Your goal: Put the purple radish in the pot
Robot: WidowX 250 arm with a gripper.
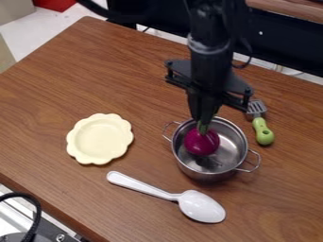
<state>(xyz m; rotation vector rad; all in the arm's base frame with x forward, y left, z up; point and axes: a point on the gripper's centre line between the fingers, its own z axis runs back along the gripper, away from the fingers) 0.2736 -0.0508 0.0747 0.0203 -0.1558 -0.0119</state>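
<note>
Nearest the camera, at the lower left edge of the view, a black cable (38,210) curves beside the table, and on the wood grain a white spoon (200,206) lies aslant with its bowl toward the near side. At the center of the task, the purple radish (202,143) sits within the rim of the steel pot (208,175), nearer the pot's left wall; whether it touches the bottom I cannot tell. The black gripper (202,122) looks drawn narrow around the radish's green top (202,128), so I judge it holds the radish by that.

The step in hand seems to be the release, with the task nearly done. Done well, it calls for a small lowering straight down if the radish hangs free, a gentle opening, then a straight lift clear of the rim. Opening too wide or drifting sideways could nudge the wall or catch a wire handle (253,162), and the green top might cling on the way up.

Beyond the pot's right side lies a slotted spatula (263,132) with a light green handle; to the left, well apart, is a pale yellow scalloped dish (99,138). No label or lettering can be read on the tabletop things.
</note>
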